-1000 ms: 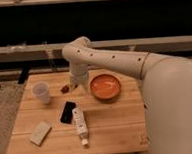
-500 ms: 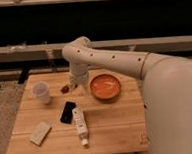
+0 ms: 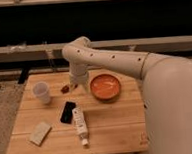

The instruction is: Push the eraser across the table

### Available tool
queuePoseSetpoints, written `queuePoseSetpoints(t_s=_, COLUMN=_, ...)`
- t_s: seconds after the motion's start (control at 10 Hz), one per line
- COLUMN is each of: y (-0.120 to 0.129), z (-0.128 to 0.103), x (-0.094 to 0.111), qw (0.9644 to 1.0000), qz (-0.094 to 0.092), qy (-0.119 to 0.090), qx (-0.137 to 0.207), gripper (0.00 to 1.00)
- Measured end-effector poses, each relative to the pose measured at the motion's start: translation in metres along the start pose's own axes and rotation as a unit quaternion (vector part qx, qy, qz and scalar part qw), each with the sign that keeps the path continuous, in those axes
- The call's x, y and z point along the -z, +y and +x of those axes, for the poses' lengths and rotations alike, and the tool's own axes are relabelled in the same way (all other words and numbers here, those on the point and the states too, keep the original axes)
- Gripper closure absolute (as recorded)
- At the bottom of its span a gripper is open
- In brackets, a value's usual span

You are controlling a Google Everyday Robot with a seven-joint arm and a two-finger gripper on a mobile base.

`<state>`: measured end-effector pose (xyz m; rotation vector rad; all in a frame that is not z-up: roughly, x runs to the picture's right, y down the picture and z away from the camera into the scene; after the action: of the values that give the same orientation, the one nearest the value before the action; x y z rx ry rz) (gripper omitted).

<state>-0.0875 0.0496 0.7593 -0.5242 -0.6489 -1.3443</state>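
The eraser (image 3: pixel 68 112) is a small flat black slab lying on the light wooden table (image 3: pixel 113 128), left of centre, right beside the top of a white tube (image 3: pixel 80 124). My gripper (image 3: pixel 73 85) hangs from the white arm at the back of the table, above and slightly right of the eraser and apart from it. A small dark red thing (image 3: pixel 65 88) lies just left of the gripper.
A white cup (image 3: pixel 42 92) stands at the back left. An orange bowl (image 3: pixel 106 86) sits right of the gripper. A pale tan block (image 3: pixel 40 133) lies near the front left corner. A dark wall and rail run behind the table.
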Motion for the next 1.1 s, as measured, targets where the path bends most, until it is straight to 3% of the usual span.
queuePoseSetpoints(t_s=0.8, y=0.000, z=0.001, x=0.000, qw=1.0000, qz=-0.001, qy=0.000, qx=0.000, gripper=0.37)
queuePoseSetpoints(t_s=1.1, y=-0.006, z=0.024, x=0.001, qw=0.9996, qz=-0.016, qy=0.007, qx=0.022, gripper=0.37)
